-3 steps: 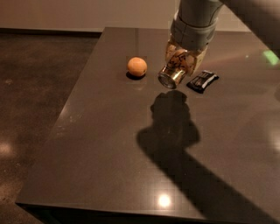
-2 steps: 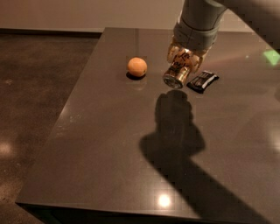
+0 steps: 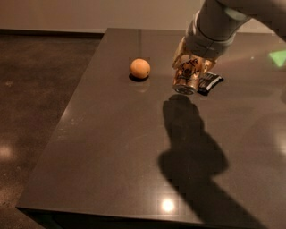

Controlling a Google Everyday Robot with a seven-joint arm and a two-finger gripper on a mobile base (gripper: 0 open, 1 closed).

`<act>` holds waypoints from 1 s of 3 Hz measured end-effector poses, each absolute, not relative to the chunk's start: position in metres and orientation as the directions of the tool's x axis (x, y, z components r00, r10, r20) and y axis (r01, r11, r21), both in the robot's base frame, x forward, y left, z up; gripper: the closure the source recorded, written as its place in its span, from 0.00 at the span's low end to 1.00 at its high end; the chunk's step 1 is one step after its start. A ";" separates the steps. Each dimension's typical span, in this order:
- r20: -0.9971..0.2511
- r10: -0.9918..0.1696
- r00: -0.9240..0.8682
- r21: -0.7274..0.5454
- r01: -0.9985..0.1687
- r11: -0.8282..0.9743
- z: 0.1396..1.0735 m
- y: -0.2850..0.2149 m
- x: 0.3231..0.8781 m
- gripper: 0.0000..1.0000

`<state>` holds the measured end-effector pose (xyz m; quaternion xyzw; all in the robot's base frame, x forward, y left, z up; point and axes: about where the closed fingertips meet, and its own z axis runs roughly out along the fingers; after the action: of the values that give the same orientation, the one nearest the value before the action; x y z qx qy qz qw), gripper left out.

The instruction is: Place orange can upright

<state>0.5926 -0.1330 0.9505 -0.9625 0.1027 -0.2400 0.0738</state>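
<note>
Above the dark grey tabletop (image 3: 111,147), the two-finger gripper (image 3: 191,65) clasps the golden-orange metal drink can (image 3: 185,79), silver end down, apparently to stand it; a flat black packet (image 3: 211,82) lies just beside the gripper.

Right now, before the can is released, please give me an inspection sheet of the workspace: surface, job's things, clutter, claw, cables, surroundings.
Surface: dark glossy table, arm's shadow across it.
Job's things: orange can, near upright, silver end down; contact with table unclear.
Clutter: orange fruit left of the can in view, apart; black packet close on its other side.
Grippers: claw shut around the can, over the table's far part.
Cables: nothing seen.
Surroundings: dark floor at left, pale wall behind.
</note>
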 end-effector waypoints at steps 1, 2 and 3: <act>0.528 -0.081 0.845 -0.174 0.014 -0.985 0.947 -0.132 0.582 1.00; 0.560 -0.035 0.828 -0.198 0.092 -0.976 0.947 -0.129 0.577 1.00; 0.572 0.003 0.820 -0.239 0.170 -0.956 0.945 -0.126 0.569 1.00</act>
<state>0.5691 -0.1265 0.9451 -0.9436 -0.0456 -0.2961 0.1411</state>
